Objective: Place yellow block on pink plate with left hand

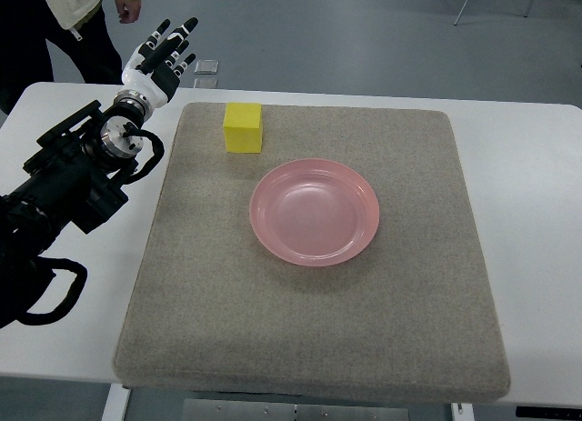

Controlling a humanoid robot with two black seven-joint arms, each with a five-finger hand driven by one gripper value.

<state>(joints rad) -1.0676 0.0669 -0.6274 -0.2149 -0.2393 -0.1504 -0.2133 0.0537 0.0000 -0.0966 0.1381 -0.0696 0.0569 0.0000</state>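
A white table (536,212) fills most of the view, and a large grey felt mat (318,339) covers its middle. On the mat, a little right of centre, sits a round pink plate (315,212), bare inside. The robot's left arm (73,180), black and bulky with looped cables, comes in from the left edge and reaches up over the table's far left corner. Its left hand (159,62) hangs beyond the mat's corner with the fingers spread apart and straight, holding nothing. A yellow block (244,127) stands on the mat near its far edge, just beyond the plate's upper left rim and not touching it, well apart from the hand. At the top left a person (68,16) stands by the table. Two small flat things (206,73) lie on the floor past the table; what they are is hard to make out.
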